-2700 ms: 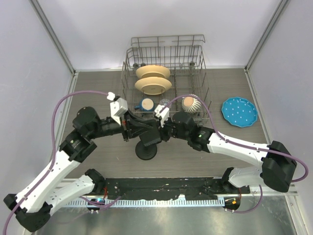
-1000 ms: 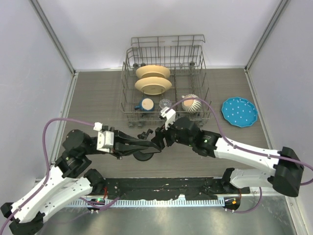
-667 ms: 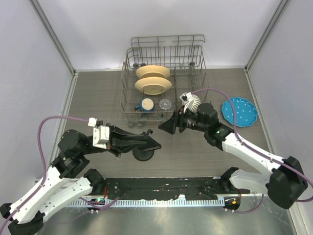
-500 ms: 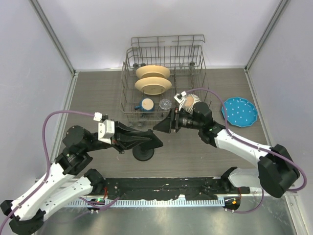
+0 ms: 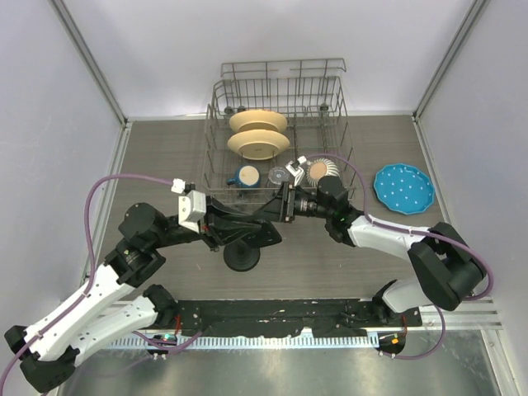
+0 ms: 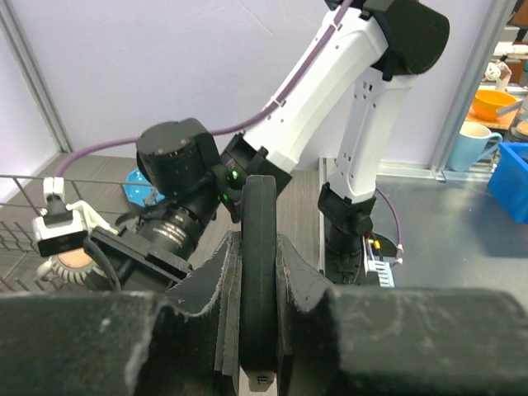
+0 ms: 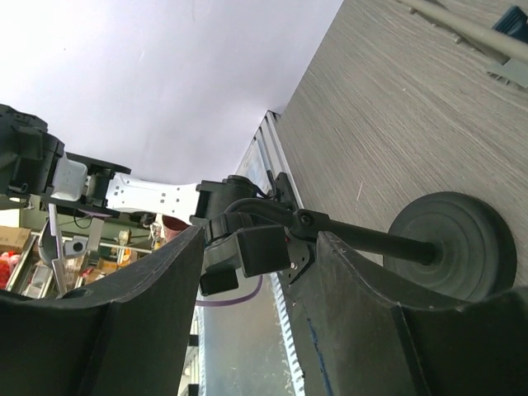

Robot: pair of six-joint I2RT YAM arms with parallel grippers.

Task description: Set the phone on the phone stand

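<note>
The phone (image 6: pixel 257 272) is a thin black slab seen edge-on, pinched upright between my left gripper's (image 6: pixel 257 330) jaws. From above, the left gripper (image 5: pixel 239 229) holds the phone (image 5: pixel 267 236) just over the phone stand's round base (image 5: pixel 244 257). My right gripper (image 5: pixel 271 212) reaches in from the right, open. In the right wrist view its fingers (image 7: pixel 107 330) straddle the stand's clamp head (image 7: pixel 262 250), with a gap on the left side. The stem (image 7: pixel 371 241) runs to the disc base (image 7: pixel 452 243) on the wood-grain table.
A wire dish rack (image 5: pixel 343 157) stands behind the stand, holding two cream plates (image 5: pixel 258 144), a blue mug (image 5: pixel 247 176) and a ribbed white object (image 5: pixel 320 172). A blue dotted plate (image 5: pixel 403 187) lies at the right. Walls close in both sides.
My right gripper swung away toward the rack, then came back left around the stand's clamp head. The left gripper kept the phone over the stand, with only a small shift overall.
</note>
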